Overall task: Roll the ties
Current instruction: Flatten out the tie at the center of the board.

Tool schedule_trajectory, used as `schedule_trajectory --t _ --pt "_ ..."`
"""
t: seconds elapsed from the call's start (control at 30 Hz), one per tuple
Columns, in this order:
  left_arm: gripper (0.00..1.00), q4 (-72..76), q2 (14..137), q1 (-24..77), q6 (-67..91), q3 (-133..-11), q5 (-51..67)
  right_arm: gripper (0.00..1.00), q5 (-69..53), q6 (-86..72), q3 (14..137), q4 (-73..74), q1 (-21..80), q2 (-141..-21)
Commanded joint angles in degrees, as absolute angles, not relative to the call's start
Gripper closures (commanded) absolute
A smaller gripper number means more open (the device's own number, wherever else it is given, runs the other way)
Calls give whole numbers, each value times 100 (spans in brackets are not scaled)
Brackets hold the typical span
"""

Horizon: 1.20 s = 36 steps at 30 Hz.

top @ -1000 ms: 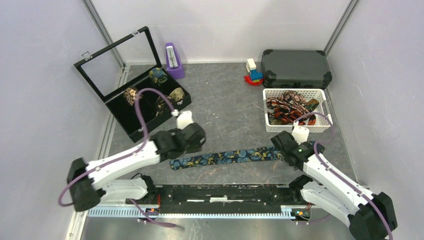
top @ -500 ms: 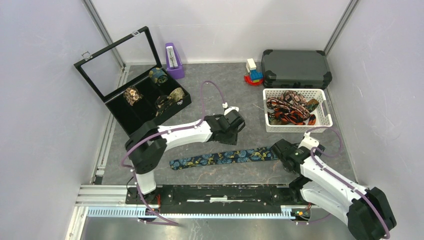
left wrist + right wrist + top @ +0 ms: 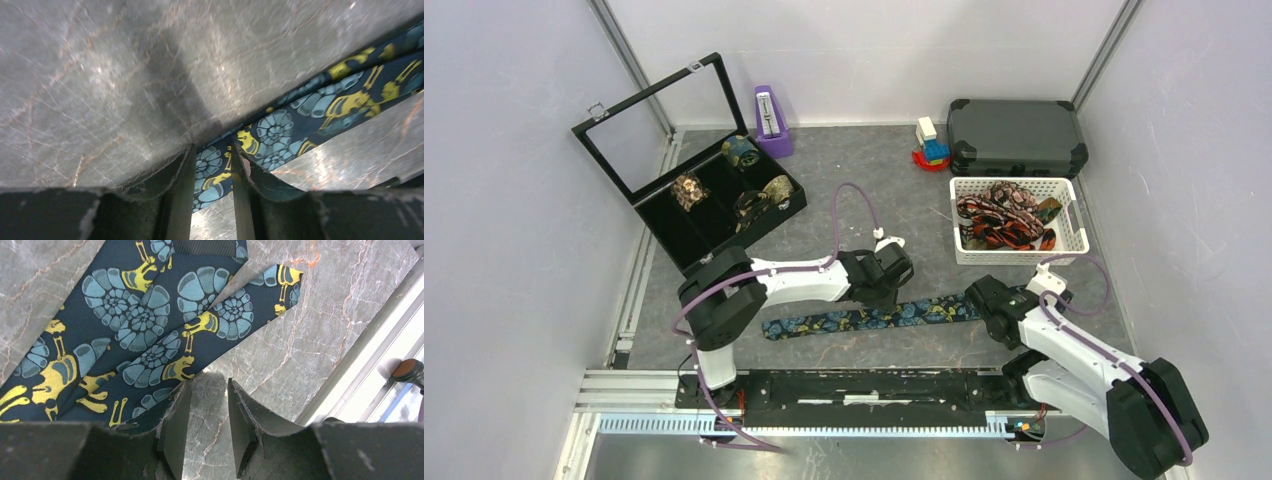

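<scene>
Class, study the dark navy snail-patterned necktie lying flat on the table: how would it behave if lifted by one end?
Probably floppy: the dark navy snail-patterned fabric necktie lies flat as a thin strip, layers overlapping limply, so it would likely sag. Likely light, being thin cloth. Pushed, it might bunch up on the smooth grey table.

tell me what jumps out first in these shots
A navy tie lies flat across the table, the left gripper over its midsection and the right gripper at its right end. A white basket of loose ties sits back right; a black case with coiled ties back left.
</scene>
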<state>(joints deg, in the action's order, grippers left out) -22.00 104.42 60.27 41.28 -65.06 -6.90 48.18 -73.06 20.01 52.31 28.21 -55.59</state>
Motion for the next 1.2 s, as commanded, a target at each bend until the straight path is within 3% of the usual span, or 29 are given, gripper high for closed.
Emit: schedule_trajectory --t 0.0,0.67,1.07,1.1,1.17 --pt "63 -1957 10171 6215 4265 -6297 -789 59 4999 -7385 1844 4866 2749 -5573" --pt "67 -2026 10099 6486 4430 -6047 -1070 59 5630 -6995 2298 4494 2253 -6176" --pt "70 -2017 10144 6516 4456 -5928 -1050 59 4971 -5345 2146 2757 1020 -6128" --pt "70 -2013 10141 6522 4455 -5932 -1047 57 4914 -5236 2145 2693 913 -6075" --pt "71 -2013 10120 6527 4448 -5924 -1029 37 4863 -5148 2153 2699 702 -5900"
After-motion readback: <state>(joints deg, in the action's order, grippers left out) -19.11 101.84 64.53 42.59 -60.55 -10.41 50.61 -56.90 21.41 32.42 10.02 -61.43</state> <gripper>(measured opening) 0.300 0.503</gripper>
